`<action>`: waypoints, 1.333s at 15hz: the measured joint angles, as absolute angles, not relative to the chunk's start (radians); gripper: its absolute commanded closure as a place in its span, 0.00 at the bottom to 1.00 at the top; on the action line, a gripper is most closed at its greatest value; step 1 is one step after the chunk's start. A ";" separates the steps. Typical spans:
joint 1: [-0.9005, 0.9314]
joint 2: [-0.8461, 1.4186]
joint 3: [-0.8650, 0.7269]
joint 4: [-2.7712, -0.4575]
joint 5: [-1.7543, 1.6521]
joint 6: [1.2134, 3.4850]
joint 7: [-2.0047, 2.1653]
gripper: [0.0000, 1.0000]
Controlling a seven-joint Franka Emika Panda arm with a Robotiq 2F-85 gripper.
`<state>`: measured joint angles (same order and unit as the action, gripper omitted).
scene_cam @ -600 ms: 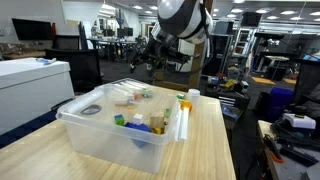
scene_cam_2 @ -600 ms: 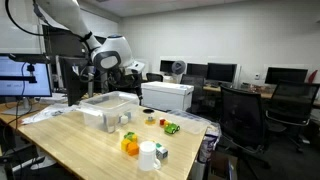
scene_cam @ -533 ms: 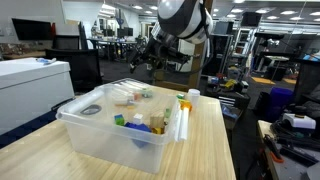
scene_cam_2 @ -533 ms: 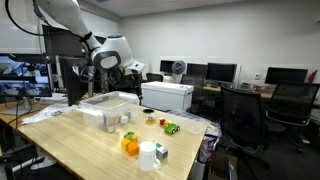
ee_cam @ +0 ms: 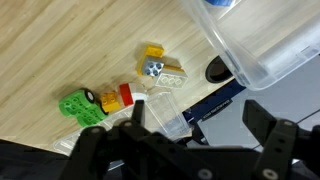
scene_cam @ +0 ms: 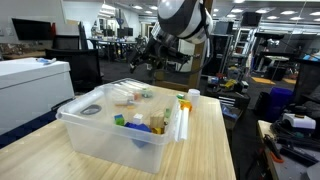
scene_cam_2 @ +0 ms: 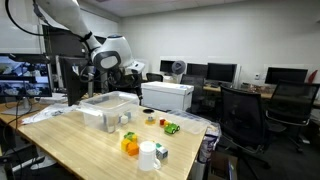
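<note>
Fingers [ee_cam: 100,150] spread as wide as possible, nothing gripped, nothing touched — hanging in the air over the wooden worktop [ee_cam: 50,40]. In the wrist view, straight below the gap: a small clear container [ee_cam: 165,108] on the wood. Just beside it, a red block [ee_cam: 125,95] and a green toy block [ee_cam: 82,105] with a yellow block between them; a little farther off, a yellow-and-grey block [ee_cam: 160,68], apart from the others. Beyond that, at the view's upper corner, the rounded corner of a clear plastic bin [ee_cam: 260,45], near the blocks but not touching them. In an exterior view, the green toy block [scene_cam_2: 170,127] on the worktop next to the clear plastic bin [scene_cam_2: 100,112], with the fingers [scene_cam_2: 135,70] well above it. Inside the bin, in an exterior view, a scatter of loose toy pieces [scene_cam: 135,122] — green, yellow, blue. Farther out, toward the worktop's near edge, an orange-and-yellow toy [scene_cam_2: 130,145] and a white cup [scene_cam_2: 148,155] side by side, well apart from the fingers. Behind the worktop, a white lidded box [scene_cam_2: 167,95] and office desks with monitors [scene_cam_2: 220,72].
</note>
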<state>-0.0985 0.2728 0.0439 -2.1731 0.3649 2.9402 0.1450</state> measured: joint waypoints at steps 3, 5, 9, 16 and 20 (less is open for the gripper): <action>-0.098 0.273 0.044 -2.173 0.365 2.940 0.145 0.00; -0.096 0.273 0.040 -2.173 0.363 2.938 0.147 0.00; -0.092 0.271 0.020 -2.186 0.361 2.933 0.147 0.00; -0.119 0.165 0.028 -2.275 0.409 2.928 0.128 0.00; -0.148 0.058 0.030 -2.328 0.499 2.891 0.090 0.00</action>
<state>-0.1484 0.0583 0.0301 -2.3282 0.4995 2.8914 0.0895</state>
